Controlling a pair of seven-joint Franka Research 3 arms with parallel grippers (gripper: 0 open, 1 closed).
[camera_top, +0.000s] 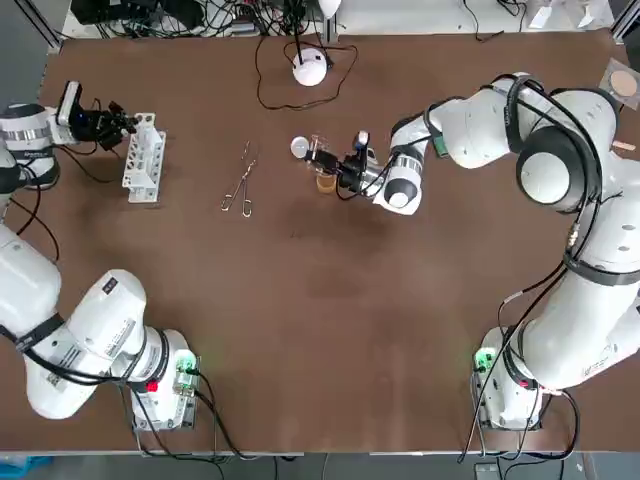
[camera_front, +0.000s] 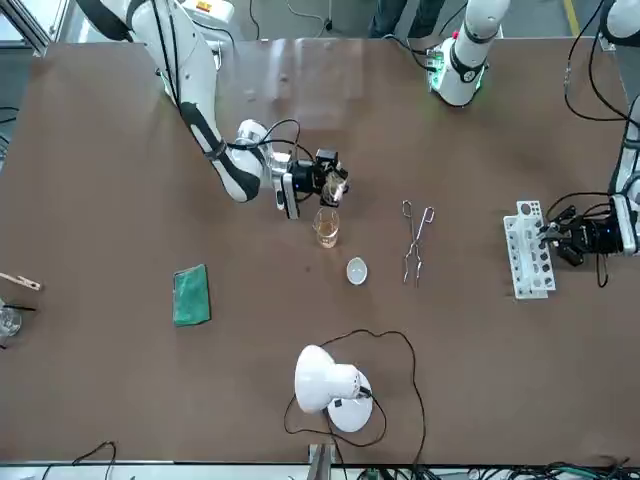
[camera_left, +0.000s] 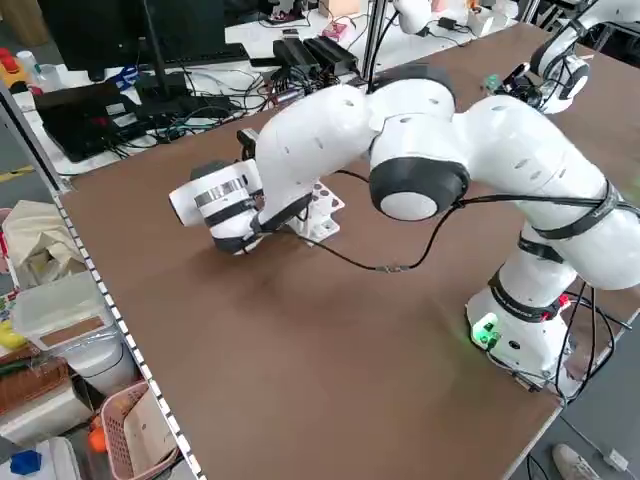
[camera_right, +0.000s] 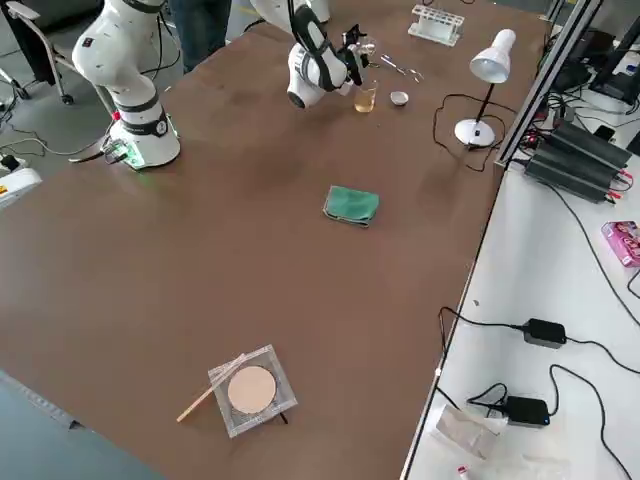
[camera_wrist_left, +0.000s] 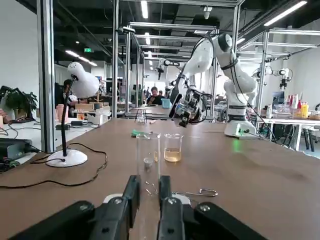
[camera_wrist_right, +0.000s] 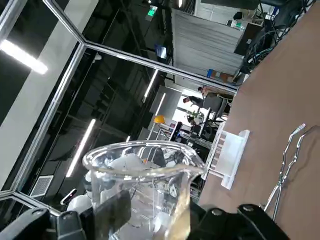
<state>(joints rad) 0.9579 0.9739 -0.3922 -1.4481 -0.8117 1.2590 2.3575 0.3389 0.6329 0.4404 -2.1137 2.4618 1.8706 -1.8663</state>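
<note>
- Left gripper (camera_top: 127, 122): at the robot's far left of the table, just beside the far end of the test-tube rack (camera_top: 143, 160).
- Its fingers (camera_wrist_left: 131, 200) are set narrow and are closed on a clear test tube (camera_wrist_left: 148, 160), which is held upright between them.
- Whether the tube's lower end sits in a hole of the rack cannot be told; the rack's white top is seen just under the fingers in the left wrist view.
- Right gripper (camera_front: 330, 182): reached out over the middle of the table, raised off the surface.
- Its fingers are clamped on a small empty-looking glass beaker (camera_wrist_right: 142, 185), which is held tilted with its lip turned outward.
- A second beaker (camera_top: 326, 183), with amber liquid in its lower part, is stood upright on the table just below and beside the held one; the two are not seen to touch.
- A small white dish (camera_top: 299, 148) is laid just beyond the amber beaker, apart from it.
- Metal tongs (camera_top: 241, 180) are laid flat between the beakers and the rack, nearer the beakers.
- A white desk lamp (camera_top: 310, 68) is stood at the far edge, its cable looped on the table (camera_top: 300, 330).
- A green cloth (camera_front: 190, 295) is laid well off to the robot's right, apart from all glassware.
- A wire gauze pad (camera_right: 250, 390) is placed at the far right corner.
</note>
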